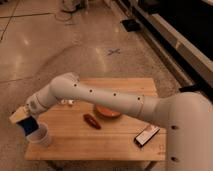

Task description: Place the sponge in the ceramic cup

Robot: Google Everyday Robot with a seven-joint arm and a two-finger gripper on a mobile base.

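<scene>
The white ceramic cup (41,136) stands at the front left corner of the wooden table (115,140). My gripper (23,120) hangs at the table's left edge, above and left of the cup's rim. It is shut on the dark blue sponge (28,125), which sits right over the cup's left rim but still some way above it. My white arm (100,97) reaches in from the right across the table.
An orange-red bowl (107,112) is partly hidden behind my arm at mid table. A dark red-brown oblong item (91,121) lies in front of it. A black-and-red flat box (146,135) lies near the front right. A small pale object (68,103) sits behind the arm.
</scene>
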